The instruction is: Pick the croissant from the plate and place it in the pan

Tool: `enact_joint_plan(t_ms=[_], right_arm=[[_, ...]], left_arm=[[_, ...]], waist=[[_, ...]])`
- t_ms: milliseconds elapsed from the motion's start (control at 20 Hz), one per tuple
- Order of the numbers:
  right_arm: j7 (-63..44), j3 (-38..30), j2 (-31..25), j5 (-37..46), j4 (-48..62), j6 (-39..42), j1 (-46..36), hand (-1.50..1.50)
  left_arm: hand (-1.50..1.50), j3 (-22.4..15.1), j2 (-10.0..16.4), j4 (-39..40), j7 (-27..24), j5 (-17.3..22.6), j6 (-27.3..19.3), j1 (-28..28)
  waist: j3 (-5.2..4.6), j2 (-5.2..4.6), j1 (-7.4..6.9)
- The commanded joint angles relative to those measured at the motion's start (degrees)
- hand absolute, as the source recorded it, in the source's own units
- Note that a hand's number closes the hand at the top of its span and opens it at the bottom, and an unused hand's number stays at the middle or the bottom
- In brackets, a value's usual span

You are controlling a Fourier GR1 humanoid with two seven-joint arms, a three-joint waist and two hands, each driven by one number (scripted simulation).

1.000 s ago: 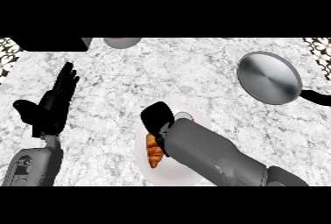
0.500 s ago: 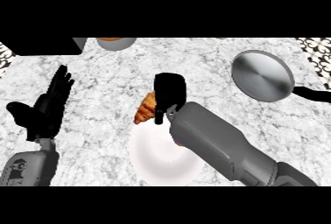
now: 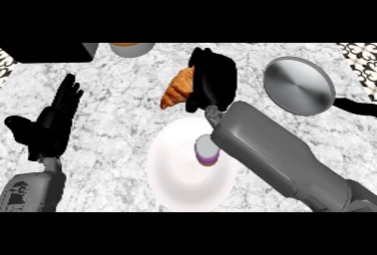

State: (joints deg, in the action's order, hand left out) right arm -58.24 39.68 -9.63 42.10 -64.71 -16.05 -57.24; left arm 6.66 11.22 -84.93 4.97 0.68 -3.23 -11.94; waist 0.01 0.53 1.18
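My right hand [image 3: 212, 79] is curled round a golden-brown croissant [image 3: 177, 88], which it holds in the air beyond the far edge of the white plate [image 3: 177, 174]. The croissant sticks out to the left of the hand. The grey round pan [image 3: 299, 85] lies on the counter to the right of the hand, its black handle [image 3: 356, 105] pointing right. My left hand [image 3: 50, 119] rests open at the left, fingers up and holding nothing.
A small purple-and-grey round object [image 3: 207, 150] sits on the plate beside my right forearm. A grey bowl [image 3: 132, 48] with something orange in it stands at the far edge, next to a dark block [image 3: 49, 52] at the far left.
My right hand has lifted the croissant off the plate and carried it away from me and toward the right. The plate now shows bare, with the small purple object uncovered. The left hand stays put.
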Motion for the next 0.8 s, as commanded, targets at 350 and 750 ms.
enact_joint_plan(t_ms=[350,750], right_arm=[[11.5,-19.8,-13.3,-6.6,-6.9,-10.2,10.9,1.50],[32.9,-29.6,-19.5,-10.3,13.3,-12.8,12.0,1.50]], left_arm=[[0.00,-0.5,-0.4,-1.2,-0.1,-0.3,0.2,0.7],[0.00,-0.4,-0.2,1.7,0.6,-0.5,0.6,-3.7]], waist=[[0.04,-0.54,-0.87],[0.06,-1.09,-1.95]])
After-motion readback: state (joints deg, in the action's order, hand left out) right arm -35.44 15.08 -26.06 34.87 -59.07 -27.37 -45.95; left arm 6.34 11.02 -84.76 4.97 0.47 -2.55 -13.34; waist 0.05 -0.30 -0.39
